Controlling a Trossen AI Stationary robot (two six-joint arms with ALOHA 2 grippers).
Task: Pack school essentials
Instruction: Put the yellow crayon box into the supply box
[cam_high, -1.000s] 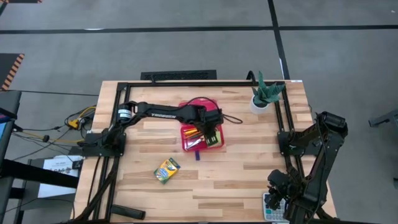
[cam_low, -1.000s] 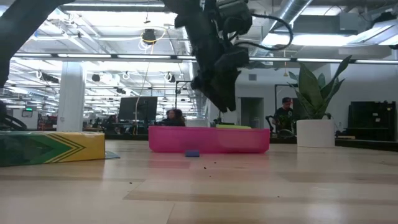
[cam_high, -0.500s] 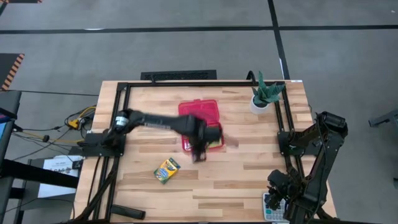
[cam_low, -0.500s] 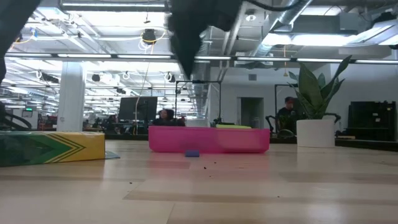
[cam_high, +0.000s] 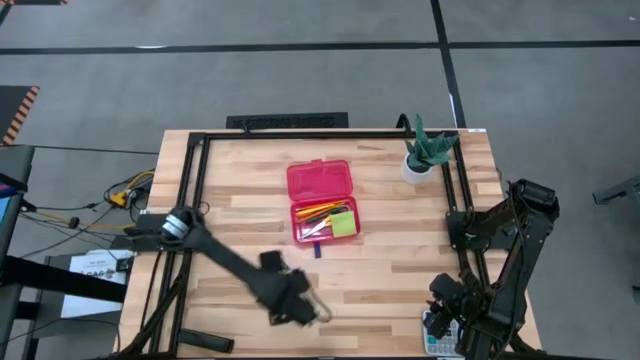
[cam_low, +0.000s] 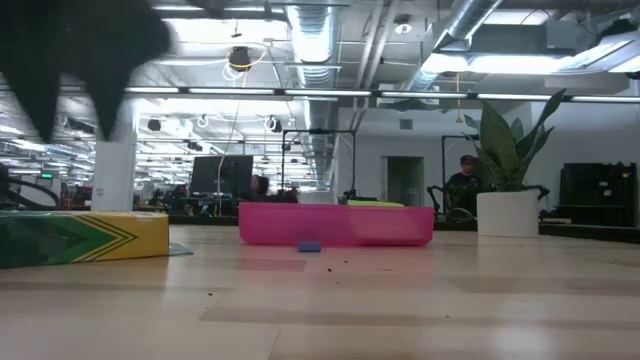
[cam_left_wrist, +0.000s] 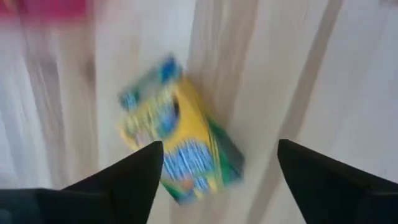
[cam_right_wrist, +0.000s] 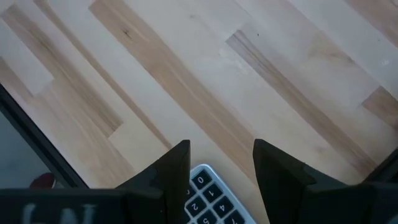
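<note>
Left gripper (cam_left_wrist: 214, 177): fingers spread, empty, over crayon box (cam_left_wrist: 177, 140) to straddle it.
Right gripper (cam_right_wrist: 214, 165): parked, fingers apart, empty.
Case (cam_high: 322, 202): lid open for packing.

Open wood across the table (cam_high: 400, 290) between the pink pencil case (cam_high: 322, 203) and the near edge; tiny blue eraser (cam_high: 317, 250) just in front of the case. Left arm slung low over the front-left area, its gripper (cam_high: 290, 305) spread wide above the crayon box (cam_left_wrist: 180, 149), blocking that approach. Potted plant (cam_high: 424, 152) at the far right corner, calculator (cam_right_wrist: 211, 193) under the parked right gripper (cam_right_wrist: 214, 163) at the near right corner.
</note>
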